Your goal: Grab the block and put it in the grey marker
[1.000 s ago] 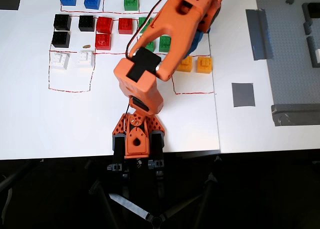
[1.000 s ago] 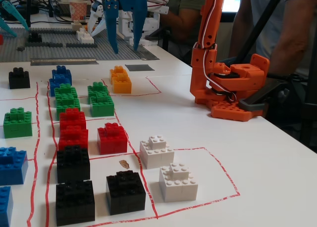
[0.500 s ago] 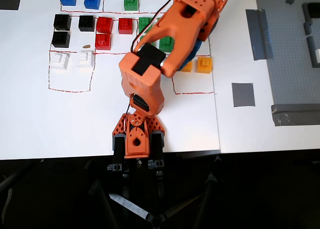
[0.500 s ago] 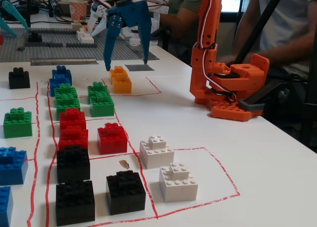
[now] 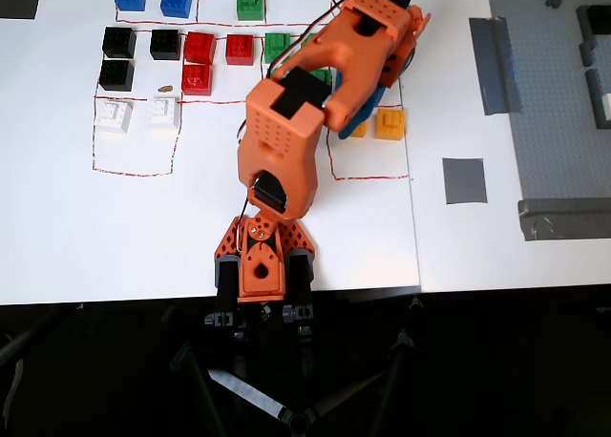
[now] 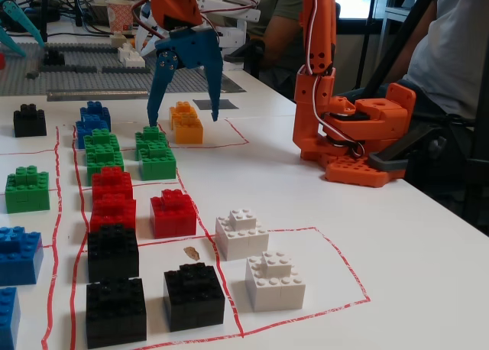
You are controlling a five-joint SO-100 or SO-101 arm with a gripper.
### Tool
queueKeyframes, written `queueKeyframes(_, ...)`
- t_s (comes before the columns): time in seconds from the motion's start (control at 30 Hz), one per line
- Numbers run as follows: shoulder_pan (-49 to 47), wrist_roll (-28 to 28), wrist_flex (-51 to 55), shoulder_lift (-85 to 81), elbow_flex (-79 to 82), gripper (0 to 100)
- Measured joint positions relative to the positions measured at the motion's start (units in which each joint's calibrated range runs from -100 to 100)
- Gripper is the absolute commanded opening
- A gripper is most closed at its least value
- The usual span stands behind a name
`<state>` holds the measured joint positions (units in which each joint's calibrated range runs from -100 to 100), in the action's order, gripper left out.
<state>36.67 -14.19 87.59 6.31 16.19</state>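
Two orange-yellow blocks sit side by side in a red-outlined area. One block (image 5: 389, 122) shows fully in the overhead view; the other (image 5: 359, 129) is half hidden under the arm. In the fixed view they are the near block (image 6: 189, 128) and the far block (image 6: 182, 108). My gripper (image 6: 183, 119) is open, its blue fingers (image 6: 158, 79) spread wide and lowered on either side of the blocks; I cannot tell whether they touch. In the overhead view the gripper is mostly hidden under the orange arm (image 5: 368, 46). The grey marker (image 5: 464, 180) is bare and also shows in the fixed view (image 6: 200, 104).
Green (image 6: 157, 157), red (image 6: 173, 212), black (image 6: 193, 295), white (image 6: 241, 233) and blue (image 6: 92, 119) bricks stand in rows left of the blocks in the overhead view. A grey studded baseplate (image 5: 558, 93) with tape strips (image 5: 492, 65) lies beyond the marker. The arm's base (image 5: 260, 258) is at the table's front edge.
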Motion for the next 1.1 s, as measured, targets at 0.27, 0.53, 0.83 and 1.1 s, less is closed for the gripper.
queueKeyframes(0.27, 2.1, -0.1, -3.0, 4.9, -0.2, 38)
queueKeyframes(0.53, 3.6, -0.1, -6.4, 6.1, -0.8, 37)
queueKeyframes(0.83, 4.1, -0.1, -7.9, 6.9, -2.6, 0)
queueKeyframes(1.1, 4.1, -0.2, -7.8, 6.9, -2.5, 0)
